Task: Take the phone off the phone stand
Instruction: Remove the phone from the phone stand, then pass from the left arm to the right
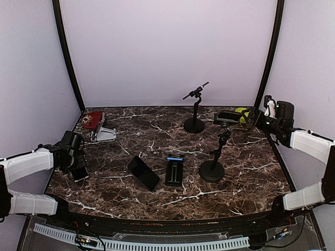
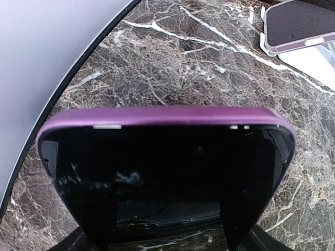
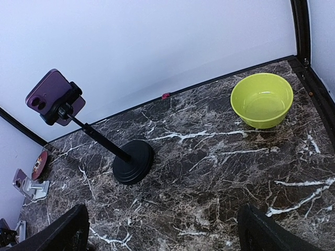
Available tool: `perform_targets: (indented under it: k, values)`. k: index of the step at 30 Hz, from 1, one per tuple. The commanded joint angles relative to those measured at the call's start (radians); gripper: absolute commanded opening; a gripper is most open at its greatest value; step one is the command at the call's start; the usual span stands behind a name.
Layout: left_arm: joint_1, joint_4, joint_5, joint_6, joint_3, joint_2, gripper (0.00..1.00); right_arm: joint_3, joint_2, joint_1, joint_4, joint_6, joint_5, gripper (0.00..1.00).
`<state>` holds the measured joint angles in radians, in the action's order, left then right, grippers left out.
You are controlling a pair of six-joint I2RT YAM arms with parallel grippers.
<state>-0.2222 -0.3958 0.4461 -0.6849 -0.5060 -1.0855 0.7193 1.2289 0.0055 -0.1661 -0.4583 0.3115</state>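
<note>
Left hand [image 1: 78, 167] closing on purple phone [image 2: 167, 172] at the table [image 1: 56, 184] left edge — right hand [image 3: 163, 232] spread apart, unobstructed.

Top external: fixed high on the near side, pitched down over the whole worktop [image 1: 246, 178], facing the back wall [image 1: 167, 47].

Left wrist: low at the left edge. The lens is almost against a purple-edged phone [image 2: 167, 178] that fills the lower frame. It looks along the marble toward the white stand [image 2: 319, 57].

Right wrist: high at the right rear, angled down and leftward. Its own fingers [image 3: 57, 232] show in the bottom corners. It shares the green bowl [image 3: 261, 99] and the black pole stand [image 3: 133, 161] with top external.

The white stand appears in all three views.
</note>
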Motion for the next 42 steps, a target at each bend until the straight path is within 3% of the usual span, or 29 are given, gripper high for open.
perform_targets:
  k: [1, 10, 28, 42]
  values:
    - [0.001, 0.008, -0.017, 0.009, -0.01, 0.024, 0.78, -0.007, 0.007, -0.007, -0.044, -0.006, 0.015, 0.99]
    - [0.001, -0.054, -0.012, -0.002, -0.024, 0.084, 0.63, -0.003, 0.001, -0.006, -0.039, -0.006, 0.021, 0.99]
    - [-0.034, -0.231, -0.051, 0.049, -0.209, 0.193, 0.55, 0.027, -0.054, -0.007, -0.017, 0.007, 0.043, 0.99]
    - [-0.2, -0.212, -0.056, 0.178, -0.514, 0.064, 0.53, 0.17, -0.129, -0.003, 0.104, 0.048, 0.08, 0.99]
